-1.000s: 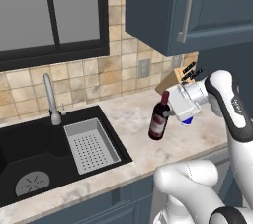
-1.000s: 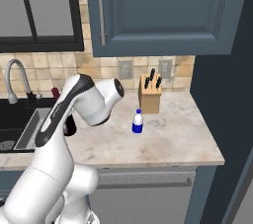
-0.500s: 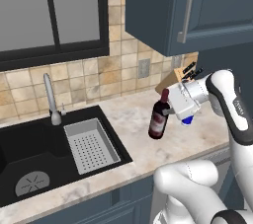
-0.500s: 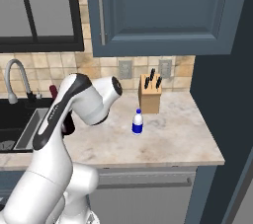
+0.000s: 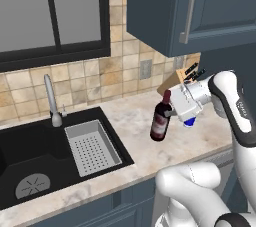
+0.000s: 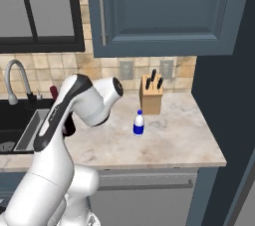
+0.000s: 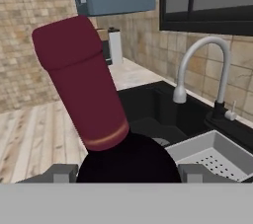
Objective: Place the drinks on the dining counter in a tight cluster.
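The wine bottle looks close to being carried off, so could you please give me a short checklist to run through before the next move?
1. Claw around the wine bottle: ok, the hand view shows a finger on each side of its shoulder.
2. Firm grip: cannot tell, pad contact is hidden.
3. Bottle lifted off the marble counter: cannot tell; its base sits close to the surface.
4. Bottle upright: not ok, it leans slightly in the left base view.
5. Sink basket clear of the bottle: ok, a gap of counter lies between them.
6. Small blue-labelled bottle: ok, standing by the knife block.
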You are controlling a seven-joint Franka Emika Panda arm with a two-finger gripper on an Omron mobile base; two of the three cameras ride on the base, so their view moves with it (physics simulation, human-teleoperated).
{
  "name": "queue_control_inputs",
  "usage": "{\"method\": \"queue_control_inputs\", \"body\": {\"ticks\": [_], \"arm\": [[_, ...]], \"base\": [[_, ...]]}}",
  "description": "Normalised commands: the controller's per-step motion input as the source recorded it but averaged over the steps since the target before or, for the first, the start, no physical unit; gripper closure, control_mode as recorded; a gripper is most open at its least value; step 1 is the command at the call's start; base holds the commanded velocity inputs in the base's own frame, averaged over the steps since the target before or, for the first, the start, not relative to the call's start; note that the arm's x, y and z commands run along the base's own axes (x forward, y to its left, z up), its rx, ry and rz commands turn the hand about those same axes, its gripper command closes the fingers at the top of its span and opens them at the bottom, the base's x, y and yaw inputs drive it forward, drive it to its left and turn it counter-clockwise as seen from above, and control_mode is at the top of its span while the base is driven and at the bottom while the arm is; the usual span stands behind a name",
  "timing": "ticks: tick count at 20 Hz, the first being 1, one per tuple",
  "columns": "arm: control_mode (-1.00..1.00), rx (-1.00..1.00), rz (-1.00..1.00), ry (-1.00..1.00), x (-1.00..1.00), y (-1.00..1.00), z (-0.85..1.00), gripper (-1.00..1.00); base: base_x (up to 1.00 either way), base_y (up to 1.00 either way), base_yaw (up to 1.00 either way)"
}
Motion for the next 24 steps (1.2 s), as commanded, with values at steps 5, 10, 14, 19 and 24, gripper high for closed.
{"method": "queue_control_inputs", "body": {"ticks": [5, 10, 14, 19, 24], "arm": [[1.00, 0.00, 0.00, 0.00, 0.00, 0.00, 0.00, 1.00], [1.00, 0.00, 0.00, 0.00, 0.00, 0.00, 0.00, 1.00], [1.00, 0.00, 0.00, 0.00, 0.00, 0.00, 0.00, 1.00], [1.00, 0.00, 0.00, 0.00, 0.00, 0.00, 0.00, 1.00], [1.00, 0.00, 0.00, 0.00, 0.00, 0.00, 0.00, 1.00]], "base": [[-0.29, 0.00, 0.04], [-0.45, 0.15, 0.15], [-0.65, 0.49, 0.36], [-0.81, 0.78, 0.54], [-0.97, 0.62, 0.50]]}}
